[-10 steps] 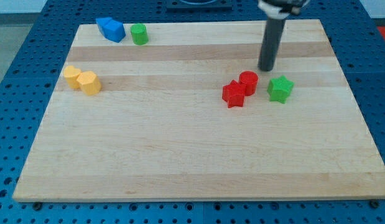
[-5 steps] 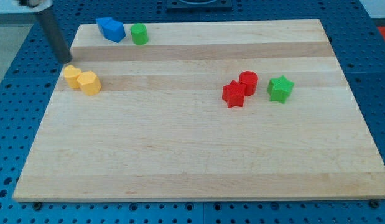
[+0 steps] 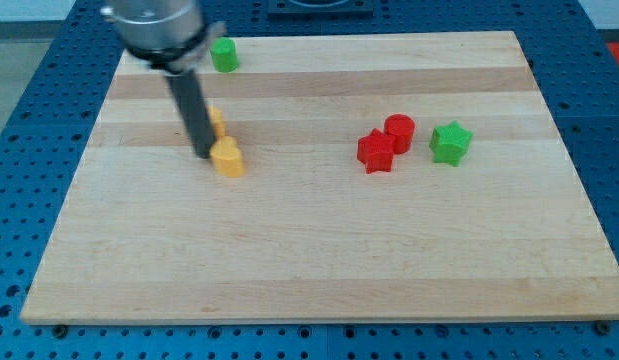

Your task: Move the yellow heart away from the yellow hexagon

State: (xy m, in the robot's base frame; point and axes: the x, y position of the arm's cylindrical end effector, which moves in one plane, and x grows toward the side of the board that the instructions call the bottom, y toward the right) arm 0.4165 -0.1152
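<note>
My tip (image 3: 206, 155) rests on the board at the view's left of centre. A yellow block (image 3: 229, 159), which looks like the heart, lies right against the tip on its right side. A second yellow block (image 3: 218, 123) sits a little above it, close to the rod's right side and partly hidden by it. Its shape cannot be made out. No gap shows between the two yellow blocks.
A green block (image 3: 224, 55) sits near the board's top edge, just right of the arm's body. A red star (image 3: 375, 152), a red cylinder (image 3: 399, 131) and a green star (image 3: 451, 143) cluster at the right of centre. The arm hides the top-left corner.
The rod swept from the board's right to its far left, then came back right. Both yellow blocks have been pushed rightward and are still together. The blue block is now hidden by the arm.
</note>
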